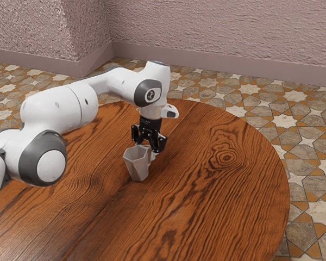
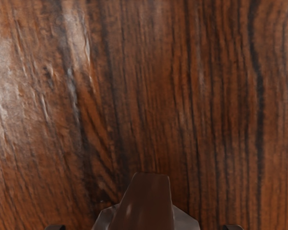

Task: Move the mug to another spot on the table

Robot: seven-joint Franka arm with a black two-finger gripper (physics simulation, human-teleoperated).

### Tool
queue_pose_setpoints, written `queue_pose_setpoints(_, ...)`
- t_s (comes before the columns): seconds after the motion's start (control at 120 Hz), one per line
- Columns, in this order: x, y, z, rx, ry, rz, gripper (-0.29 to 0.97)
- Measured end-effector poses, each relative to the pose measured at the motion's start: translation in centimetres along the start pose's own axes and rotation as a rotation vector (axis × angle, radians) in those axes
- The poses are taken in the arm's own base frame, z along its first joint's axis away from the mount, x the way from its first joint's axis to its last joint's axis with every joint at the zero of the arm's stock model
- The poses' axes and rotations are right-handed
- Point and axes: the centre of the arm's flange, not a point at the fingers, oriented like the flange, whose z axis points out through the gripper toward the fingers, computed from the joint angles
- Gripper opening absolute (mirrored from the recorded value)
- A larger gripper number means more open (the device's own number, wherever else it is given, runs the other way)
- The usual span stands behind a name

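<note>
Grey mug (image 1: 136, 166), black gripper (image 1: 148, 152) at rim

We see the pale grey faceted mug (image 1: 137, 164) standing mouth upward near the middle of the round dark-grained wooden table (image 1: 223, 206).

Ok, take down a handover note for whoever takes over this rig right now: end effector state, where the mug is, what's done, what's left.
End effector: open, lowered to the mug's rim, not gripping.
Mug: grey, near the middle of the round wooden table, apparently resting on it.
Done: approach to the mug.
Left: close on the mug, lift it, carry it, and set it down at another spot on the table.
</note>
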Motion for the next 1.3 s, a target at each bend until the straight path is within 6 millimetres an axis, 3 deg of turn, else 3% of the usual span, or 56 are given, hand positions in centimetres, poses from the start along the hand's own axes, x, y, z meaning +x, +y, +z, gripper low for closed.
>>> queue_pose_setpoints(0.242,0.1,0.0,-0.2,-0.001,0.009,-0.005,0.45)
queue_pose_setpoints(0.508,0.8,0.9,-1.3,-0.019,0.091,0.006,0.59)
queue_pose_setpoints(0.592,1.1,0.6,-2.1,-0.021,0.142,0.002,0.61)
queue_pose_setpoints(0.642,0.8,0.3,-4.0,-0.021,0.186,-0.002,0.62)
queue_pose_setpoints(0.708,-1.3,0.0,-8.3,-0.016,0.244,-0.003,0.63)
queue_pose_setpoints(0.767,-4.8,-0.1,-12.6,-0.02,0.281,-0.003,0.64)
queue_pose_setpoints(0.833,-9.7,-0.8,-15.5,-0.032,0.296,-0.017,0.64)
queue_pose_setpoints(0.892,-13.9,-2.2,-16.7,-0.053,0.296,-0.046,0.65)
queue_pose_setpoints(0.992,-19.7,-4.3,-16.6,-0.094,0.281,-0.101,0.65)
queue_pose_setpoints(1.083,-22.0,-5.4,-17.5,-0.123,0.287,-0.125,0.65)
queue_pose_setpoints(1.3,-25.7,-10.8,-25.8,-0.136,0.411,-0.164,0.66)
